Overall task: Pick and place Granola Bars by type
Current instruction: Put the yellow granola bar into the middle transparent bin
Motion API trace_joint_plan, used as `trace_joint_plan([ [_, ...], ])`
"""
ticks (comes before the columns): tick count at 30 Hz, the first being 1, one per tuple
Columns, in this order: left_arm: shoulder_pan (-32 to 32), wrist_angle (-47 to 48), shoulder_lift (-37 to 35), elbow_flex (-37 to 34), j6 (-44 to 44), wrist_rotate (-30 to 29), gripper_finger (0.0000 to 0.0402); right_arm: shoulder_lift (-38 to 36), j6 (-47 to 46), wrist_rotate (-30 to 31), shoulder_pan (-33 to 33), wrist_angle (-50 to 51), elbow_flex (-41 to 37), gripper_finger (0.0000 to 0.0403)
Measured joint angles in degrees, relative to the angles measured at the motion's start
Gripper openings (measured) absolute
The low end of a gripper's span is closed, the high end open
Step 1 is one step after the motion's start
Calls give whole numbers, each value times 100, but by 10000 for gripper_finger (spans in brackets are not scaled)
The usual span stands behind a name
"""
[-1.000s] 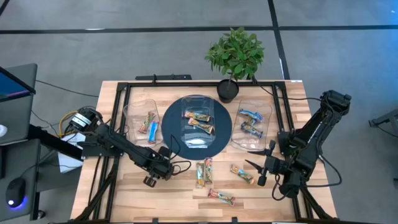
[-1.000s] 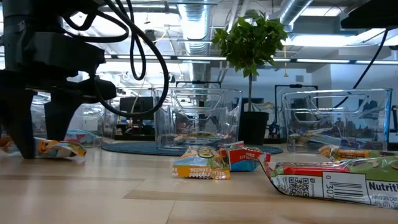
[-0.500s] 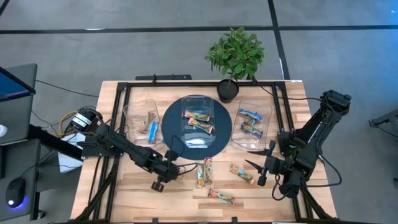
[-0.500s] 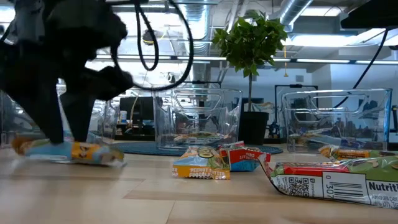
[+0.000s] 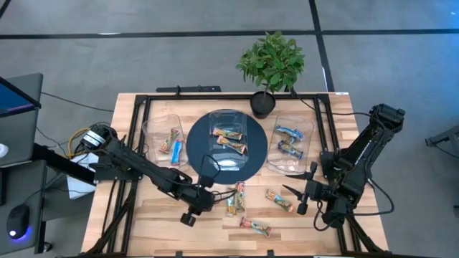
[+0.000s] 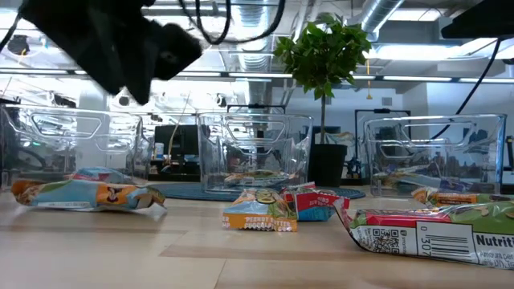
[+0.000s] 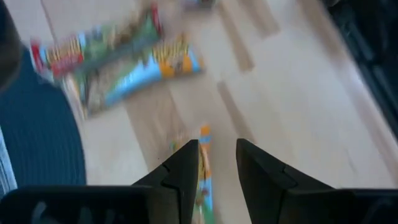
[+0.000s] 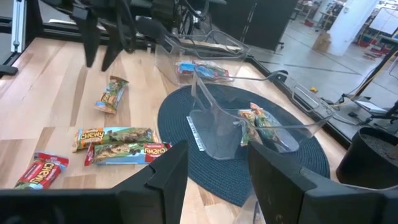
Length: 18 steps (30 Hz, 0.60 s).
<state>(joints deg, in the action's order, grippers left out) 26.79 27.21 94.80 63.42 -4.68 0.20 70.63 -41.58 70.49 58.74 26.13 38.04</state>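
Clear tubs (image 5: 163, 140) hold sorted granola bars (image 5: 228, 138).

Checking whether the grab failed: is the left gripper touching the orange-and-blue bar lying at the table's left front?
Apart. In the right wrist view the left gripper hangs above the bar, with bare wood visible between them.

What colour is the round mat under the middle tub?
Dark blue, with a woven look. The round mat shows best in the right wrist view, under the middle tub.

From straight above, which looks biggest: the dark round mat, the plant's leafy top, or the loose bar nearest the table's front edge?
Largest to smallest in the high view:
1. Round mat
2. Plant's leafy top, though it stands taller, nearer the camera, so it may look inflated
3. Front bar
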Motion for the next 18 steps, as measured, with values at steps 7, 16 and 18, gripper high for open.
trace_joint_plan([
  [7, 26, 690, 111, -11, -503, -309, 139, 0, -40, -10, -2, 1, 0, 159],
  [16, 63, 733, 675, -5, -711, -338, 222, 0, -44, -17, -72, -26, -2, 159],
  [18, 39, 779, 752, -9, -801, -300, 233, 0, -44, -30, -84, -12, -2, 159],
])
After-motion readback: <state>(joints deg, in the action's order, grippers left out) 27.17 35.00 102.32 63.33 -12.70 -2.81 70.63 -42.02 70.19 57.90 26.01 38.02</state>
